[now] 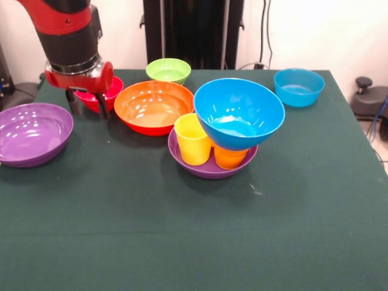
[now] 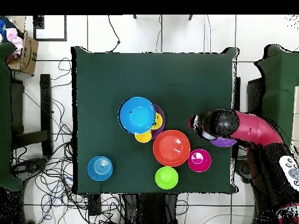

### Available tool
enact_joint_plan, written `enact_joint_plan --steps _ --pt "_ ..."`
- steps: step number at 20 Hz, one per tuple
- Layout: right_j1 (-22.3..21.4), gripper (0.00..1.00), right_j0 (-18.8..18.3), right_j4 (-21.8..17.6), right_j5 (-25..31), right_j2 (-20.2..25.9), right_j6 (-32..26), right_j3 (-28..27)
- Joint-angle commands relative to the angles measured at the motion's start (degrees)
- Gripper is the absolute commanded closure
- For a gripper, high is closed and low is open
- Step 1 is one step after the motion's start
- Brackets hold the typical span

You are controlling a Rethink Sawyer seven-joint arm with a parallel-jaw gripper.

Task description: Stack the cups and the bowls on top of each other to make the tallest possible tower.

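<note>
A large blue bowl (image 1: 238, 113) rests tilted on an orange cup (image 1: 230, 159) and against a yellow cup (image 1: 193, 139). Both cups stand inside a purple bowl (image 1: 209, 168), and together these make the tower. From above, the blue bowl (image 2: 137, 115) covers most of it. My gripper (image 1: 88, 106) hangs open and empty just in front of a small red bowl (image 1: 111, 91). It sits between a second purple bowl (image 1: 33, 133) and a large orange bowl (image 1: 153, 107).
A small light green bowl (image 1: 168, 70) stands behind the orange bowl. A small blue bowl (image 1: 298, 86) stands at the far right corner. The dark green table (image 1: 182, 242) has its front half bare. The robot's pedestal (image 1: 194, 30) stands to the left of the table.
</note>
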Motion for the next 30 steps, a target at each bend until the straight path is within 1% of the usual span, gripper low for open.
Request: enact_joint_plan --steps 1,4,8,11,19,20,24,27,30 --pt "5.8 0.00 0.1 -6.4 -2.9 4.4 -14.0 -5.1" --pt "7.2 0.00 -0.7 -7.1 -2.3 5.2 -15.2 -6.7" --pt "8.1 0.00 -1.4 -7.6 0.3 6.2 -17.2 -9.4" --pt "8.2 0.00 -2.0 -7.7 1.7 6.8 -17.7 -10.0" --pt "3.2 0.00 -2.0 -6.0 6.1 7.4 -15.7 -6.8" --pt "1.8 0.00 -1.9 -5.2 7.7 7.5 -15.6 -6.1" --pt "-1.0 0.00 -1.7 -3.6 10.9 7.9 -14.9 -4.8" --pt "-1.9 0.00 -1.8 -3.8 11.4 8.1 -14.5 -4.4" --pt "-0.4 0.00 -2.5 -5.0 11.0 8.2 -15.5 -5.1"
